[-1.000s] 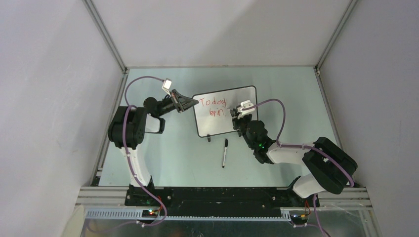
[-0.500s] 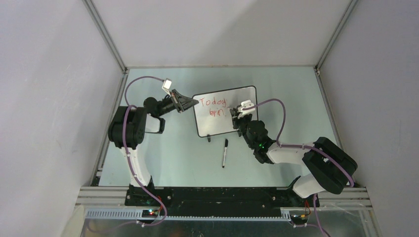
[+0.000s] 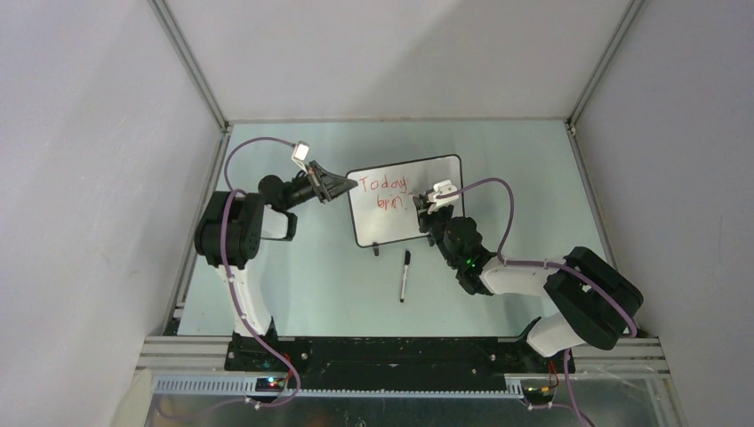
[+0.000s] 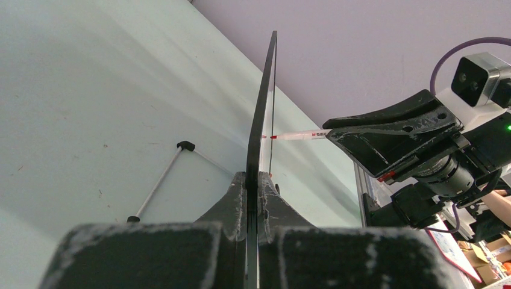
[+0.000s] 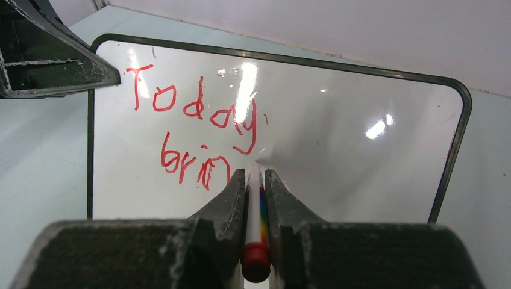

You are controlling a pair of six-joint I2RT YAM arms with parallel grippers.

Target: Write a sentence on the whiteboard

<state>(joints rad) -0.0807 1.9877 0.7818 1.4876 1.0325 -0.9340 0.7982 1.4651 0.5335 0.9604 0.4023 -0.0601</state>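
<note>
Whiteboard [image 3: 406,200] stood propped near the tabletop [image 3: 302,285] centre. My left jaws were shut on its 9 o'clock edge, pinching the frame. My right jaws were closed tight on a red-ended marker [image 5: 255,217], its tip at the board face. The sentence [image 5: 193,129] read "Today" with "brin" beneath, in red, and the tip sat at 3 o'clock of "brin". A black pen [image 3: 405,275] lay at 6 o'clock of the board, apart from it.

Left wrist view: whiteboard [image 4: 260,120] edge-on, sentence [image 5: 196,132] hidden. Marker [image 5: 254,211] sides covered by right pincer [image 5: 253,173].
</note>
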